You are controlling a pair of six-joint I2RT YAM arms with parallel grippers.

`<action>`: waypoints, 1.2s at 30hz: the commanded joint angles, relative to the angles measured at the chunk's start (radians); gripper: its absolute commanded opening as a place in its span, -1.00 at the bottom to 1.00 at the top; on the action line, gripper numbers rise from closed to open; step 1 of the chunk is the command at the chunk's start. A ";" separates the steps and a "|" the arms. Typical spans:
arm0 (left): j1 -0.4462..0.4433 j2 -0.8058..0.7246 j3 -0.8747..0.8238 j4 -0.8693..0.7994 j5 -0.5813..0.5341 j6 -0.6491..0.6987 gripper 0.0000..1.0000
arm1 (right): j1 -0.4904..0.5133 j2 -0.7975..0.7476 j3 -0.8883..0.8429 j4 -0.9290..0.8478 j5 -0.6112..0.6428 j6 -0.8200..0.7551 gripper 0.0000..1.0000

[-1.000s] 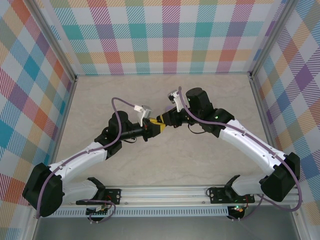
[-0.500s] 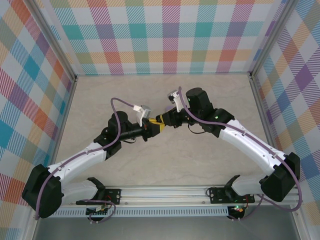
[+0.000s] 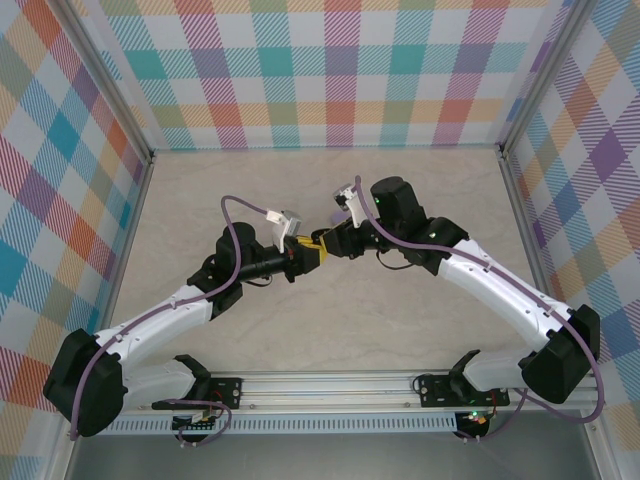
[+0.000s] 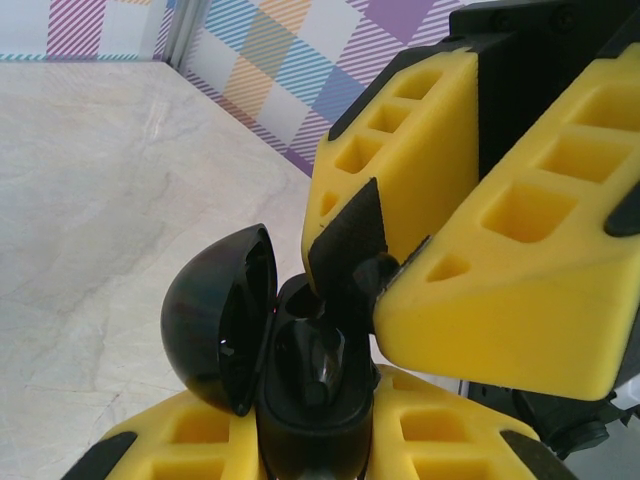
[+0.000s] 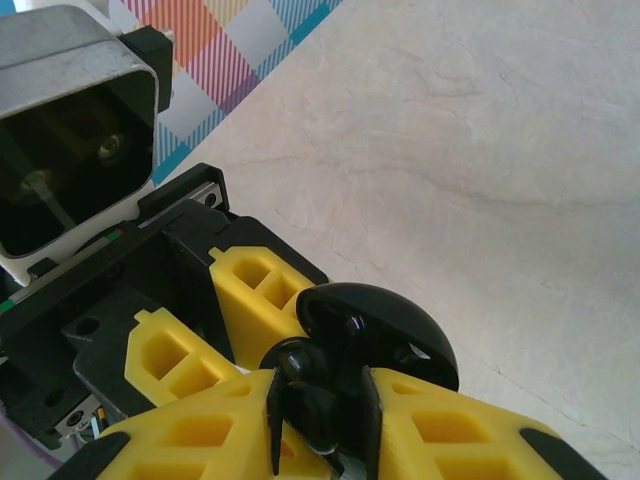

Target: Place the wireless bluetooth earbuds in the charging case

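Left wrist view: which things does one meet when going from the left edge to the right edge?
Bare table → open black lid → charging case body → right gripper's yellow fingers.

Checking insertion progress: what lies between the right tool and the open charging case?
A black earbud, pinched in the right tool, sits at the open mouth of the charging case; nothing else lies between. The left wrist view shows it.

Overhead looks down; close wrist views apparently share the case (image 4: 305,415).
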 commanded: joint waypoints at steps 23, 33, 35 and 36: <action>-0.008 -0.016 0.022 0.015 0.030 0.032 -0.87 | 0.007 -0.026 0.040 -0.028 0.022 -0.001 0.01; -0.008 -0.022 0.026 -0.004 0.017 0.045 -0.87 | 0.007 -0.045 0.042 -0.045 0.020 0.000 0.10; -0.007 -0.024 0.024 -0.006 0.010 0.043 -0.87 | 0.008 -0.047 0.041 -0.050 0.030 -0.001 0.09; -0.007 -0.026 0.024 -0.007 0.008 0.044 -0.87 | 0.008 -0.047 0.040 -0.052 0.034 -0.003 0.09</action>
